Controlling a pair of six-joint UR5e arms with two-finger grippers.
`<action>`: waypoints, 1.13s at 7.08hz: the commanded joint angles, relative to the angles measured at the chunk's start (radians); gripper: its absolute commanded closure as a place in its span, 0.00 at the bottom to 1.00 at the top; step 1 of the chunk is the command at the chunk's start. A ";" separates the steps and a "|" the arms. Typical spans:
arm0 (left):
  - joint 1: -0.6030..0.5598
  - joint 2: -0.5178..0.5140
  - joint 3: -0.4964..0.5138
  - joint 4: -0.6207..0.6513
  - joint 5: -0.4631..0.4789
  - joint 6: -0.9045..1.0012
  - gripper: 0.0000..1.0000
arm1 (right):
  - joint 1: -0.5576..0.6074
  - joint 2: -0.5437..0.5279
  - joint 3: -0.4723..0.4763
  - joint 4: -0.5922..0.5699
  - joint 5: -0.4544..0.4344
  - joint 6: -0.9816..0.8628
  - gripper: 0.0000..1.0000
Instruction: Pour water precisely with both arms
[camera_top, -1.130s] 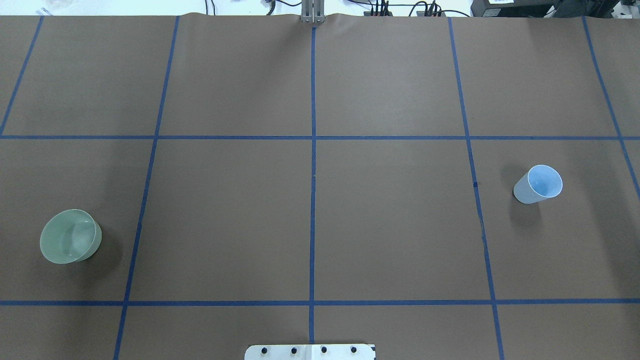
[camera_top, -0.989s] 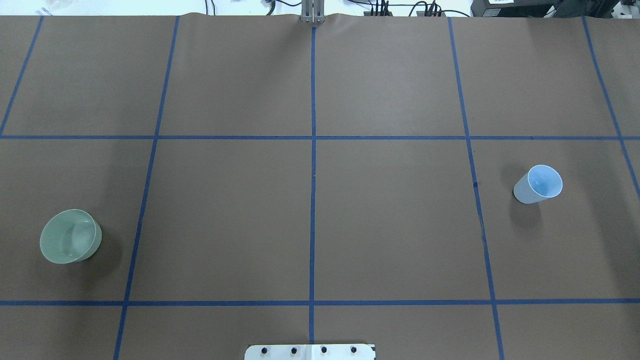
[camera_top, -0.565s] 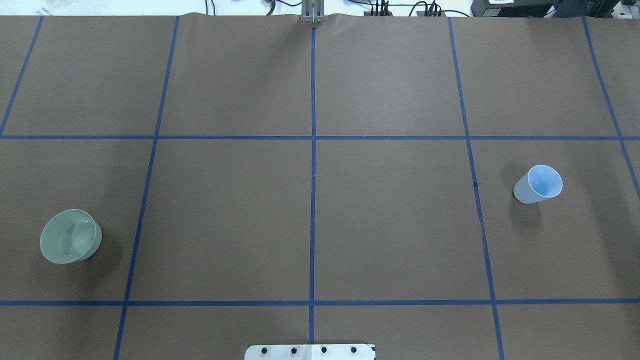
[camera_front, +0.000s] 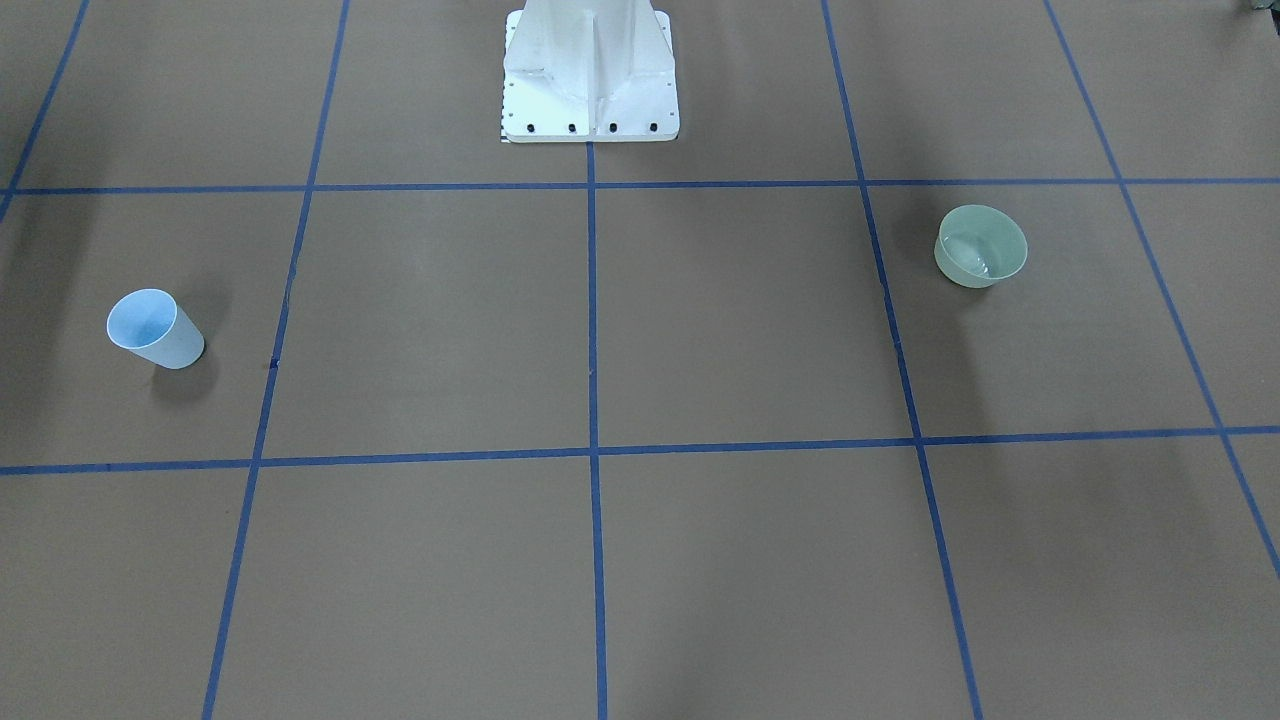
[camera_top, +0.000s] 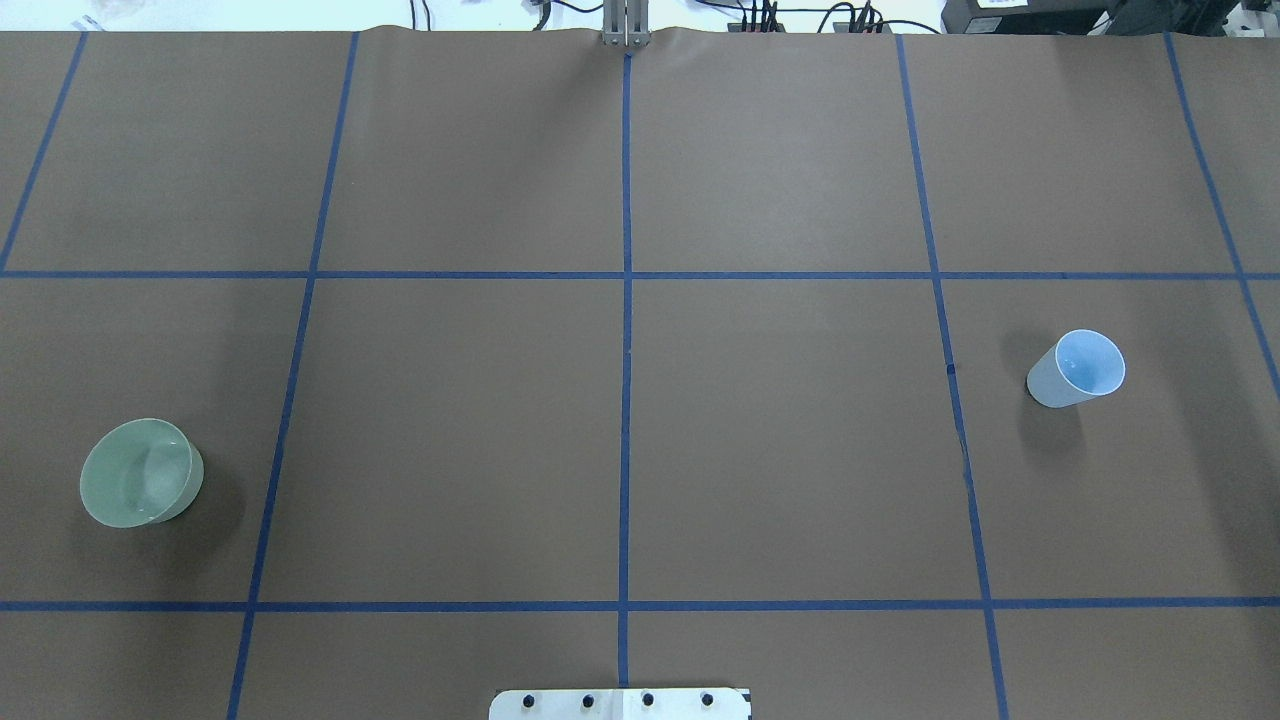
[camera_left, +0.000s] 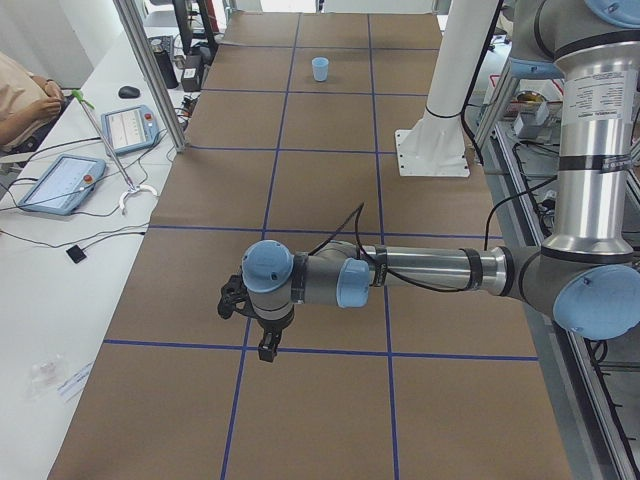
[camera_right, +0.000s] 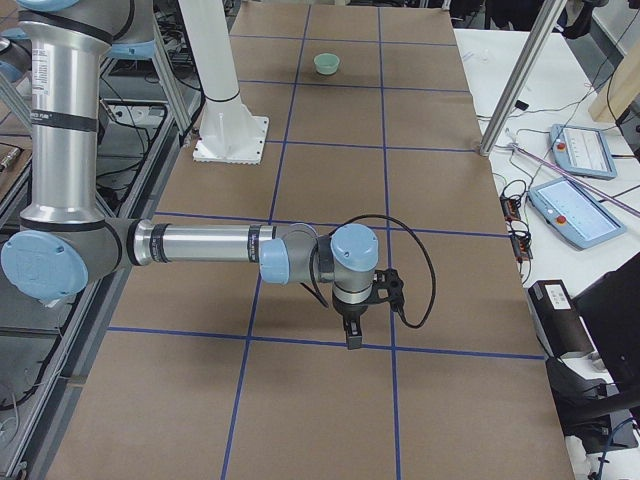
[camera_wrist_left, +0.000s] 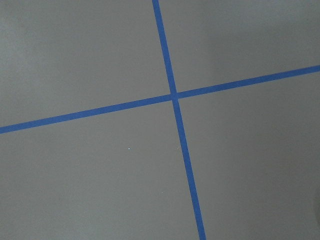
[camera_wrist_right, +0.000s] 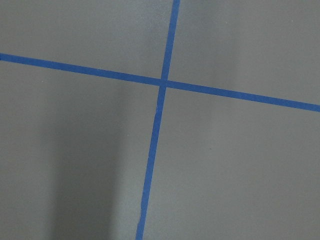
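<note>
A pale green bowl (camera_top: 140, 473) stands on the brown table on my left side, also seen in the front view (camera_front: 981, 246) and far off in the right side view (camera_right: 326, 63). Faint white glints of water (camera_front: 984, 266) show inside it. A light blue cup (camera_top: 1078, 367) stands upright on my right side (camera_front: 153, 328) (camera_left: 320, 68). My left gripper (camera_left: 265, 346) hangs over a tape crossing, far from the cup. My right gripper (camera_right: 353, 335) hangs over another crossing, far from the bowl. I cannot tell whether either is open or shut. Both wrist views show only tape and table.
The white bolted pedestal (camera_front: 590, 70) stands at the table's robot-side middle. Blue tape lines (camera_top: 625, 350) divide the brown surface. A side table holds control tablets (camera_left: 60, 182) and cables, with a seated person (camera_left: 22, 95) at it. Metal posts (camera_right: 520, 75) rise along that edge.
</note>
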 joint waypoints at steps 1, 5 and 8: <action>0.000 -0.002 0.003 -0.089 -0.002 -0.005 0.00 | 0.000 0.001 0.037 0.003 -0.003 -0.001 0.00; 0.012 -0.001 0.005 -0.269 -0.010 -0.002 0.00 | 0.000 0.007 0.048 0.071 -0.002 0.005 0.00; 0.017 -0.008 0.005 -0.290 -0.129 -0.001 0.00 | 0.000 0.015 0.052 0.078 -0.003 -0.001 0.00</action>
